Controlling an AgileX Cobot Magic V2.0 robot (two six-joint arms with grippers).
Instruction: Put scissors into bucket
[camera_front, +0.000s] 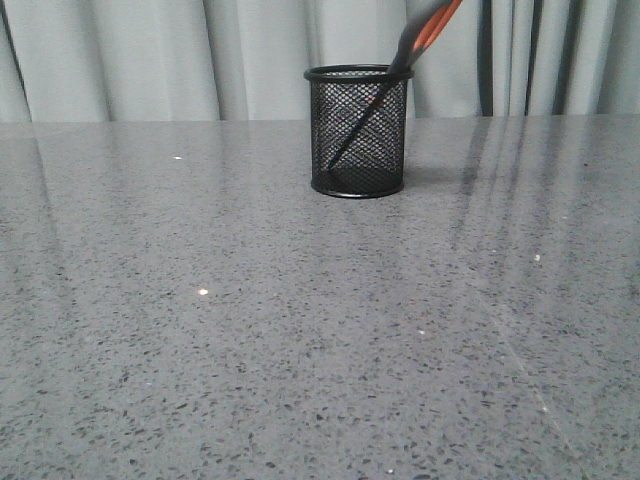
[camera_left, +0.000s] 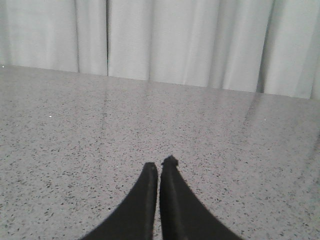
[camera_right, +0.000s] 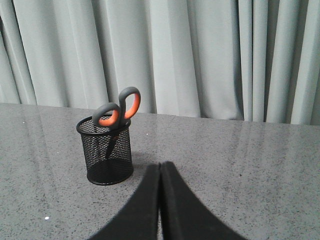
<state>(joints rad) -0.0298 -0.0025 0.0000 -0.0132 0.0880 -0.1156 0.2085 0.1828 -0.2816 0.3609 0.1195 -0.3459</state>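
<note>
Grey speckled stone table (camera_front: 250, 330) before pale pleated curtains (camera_front: 150, 50). Scissors (camera_right: 119, 109) already in the bucket (camera_front: 358, 130), blades down, leaning on the rim, handles well above it. Left gripper (camera_left: 160, 167) and right gripper (camera_right: 160, 167) both with jaws pressed together, holding nothing, well apart from the cup. Likely risk: top-heavy lean tipping the light mesh cup if nudged. Nothing else nearby; nothing in the way.
</note>
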